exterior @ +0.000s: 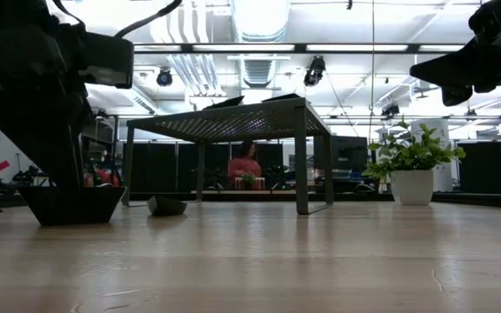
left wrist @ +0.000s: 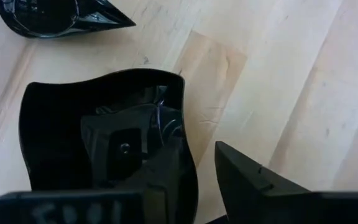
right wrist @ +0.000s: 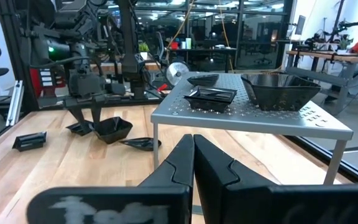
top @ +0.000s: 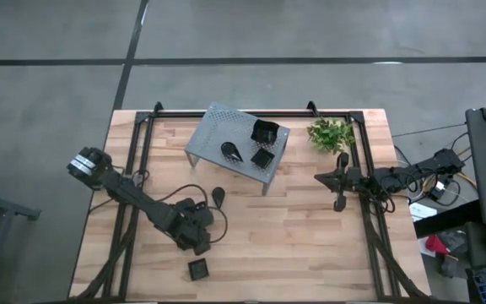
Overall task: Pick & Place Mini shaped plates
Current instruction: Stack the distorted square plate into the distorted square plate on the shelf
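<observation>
Left gripper: low over the table's front left, fingers apart and astride the rim of a square mini plate, one finger inside the dish and the other outside it with bare wood showing between; not clamped.
Table: pale wooden top, both arms reaching in from its sides.
Shelf: grey perforated metal, standing on legs at the back middle.
Plant: small and green in a white pot, just right of the shelf.
Right gripper: fingers pressed together with nothing between them, held above the table on the right, near the plant.
Plates on shelf: a deep square dish, a flatter square one and a teardrop one.
Plates on table: a teardrop plate just beyond the left gripper, and a square plate near the front edge.
</observation>
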`<state>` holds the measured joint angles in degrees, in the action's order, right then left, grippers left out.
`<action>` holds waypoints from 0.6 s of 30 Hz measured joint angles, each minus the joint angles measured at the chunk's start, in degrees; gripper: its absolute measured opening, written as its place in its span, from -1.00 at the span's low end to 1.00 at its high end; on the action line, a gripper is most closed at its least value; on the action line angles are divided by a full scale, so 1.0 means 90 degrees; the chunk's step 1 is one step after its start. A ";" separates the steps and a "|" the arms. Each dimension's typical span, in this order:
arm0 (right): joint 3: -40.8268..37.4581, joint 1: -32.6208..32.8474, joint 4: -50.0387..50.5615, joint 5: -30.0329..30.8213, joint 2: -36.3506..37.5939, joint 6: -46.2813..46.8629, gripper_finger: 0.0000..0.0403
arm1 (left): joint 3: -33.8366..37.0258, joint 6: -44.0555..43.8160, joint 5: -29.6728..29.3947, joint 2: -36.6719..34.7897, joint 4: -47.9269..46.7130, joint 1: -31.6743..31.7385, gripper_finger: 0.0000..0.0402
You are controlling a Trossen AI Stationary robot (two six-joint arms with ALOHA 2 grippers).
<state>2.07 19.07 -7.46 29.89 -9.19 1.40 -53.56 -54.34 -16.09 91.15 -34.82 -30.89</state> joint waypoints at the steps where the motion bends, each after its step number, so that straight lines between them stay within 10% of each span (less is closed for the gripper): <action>1: 0.0000 0.0000 0.0000 0.0000 0.0000 -0.0009 -0.96 | 0.0000 0.0023 -0.0001 0.0006 -0.0006 0.0002 -0.56; 18: 0.0000 0.0002 -0.0002 0.0001 0.0000 -0.0008 -0.96 | -0.0490 0.0670 -0.0060 -0.0016 -0.0703 0.0005 -1.00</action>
<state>2.07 19.09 -7.49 29.90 -9.19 1.34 -57.97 -48.31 -16.63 91.00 -41.14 -30.85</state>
